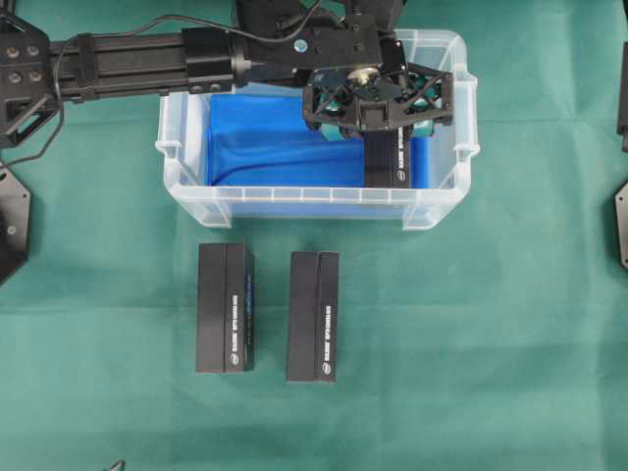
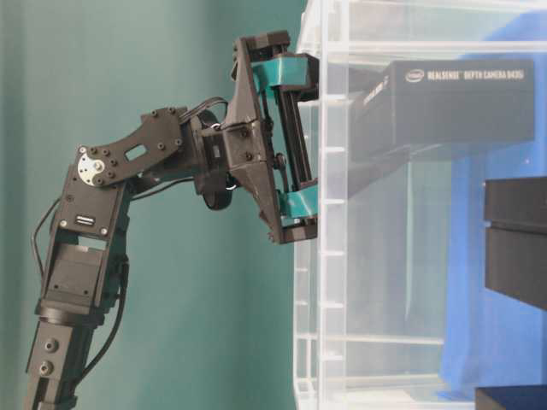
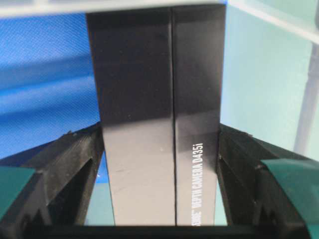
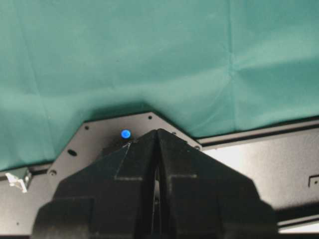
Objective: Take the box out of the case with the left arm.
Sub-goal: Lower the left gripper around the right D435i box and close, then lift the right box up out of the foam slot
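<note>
The case [image 1: 304,206], a clear tub with a blue bottom, stands at the back middle of the green cloth. A black box [image 1: 390,162] with white lettering lies at the tub's right end. My left gripper [image 1: 378,98] reaches in from the left and straddles the box's far end. In the left wrist view the box [image 3: 149,99] fills the gap, and both black fingers of the gripper [image 3: 159,134] press its long sides. From table level the gripper [image 2: 295,141] sits at the case wall [image 2: 329,299] with the box [image 2: 461,107] beyond it. My right gripper [image 4: 157,137] is shut and holds nothing.
Two more black boxes [image 1: 225,307] [image 1: 313,316] lie side by side on the cloth in front of the case. The left arm's long black link [image 1: 137,61] crosses the back left. Parts of the right arm's base [image 1: 620,226] show at the right edge.
</note>
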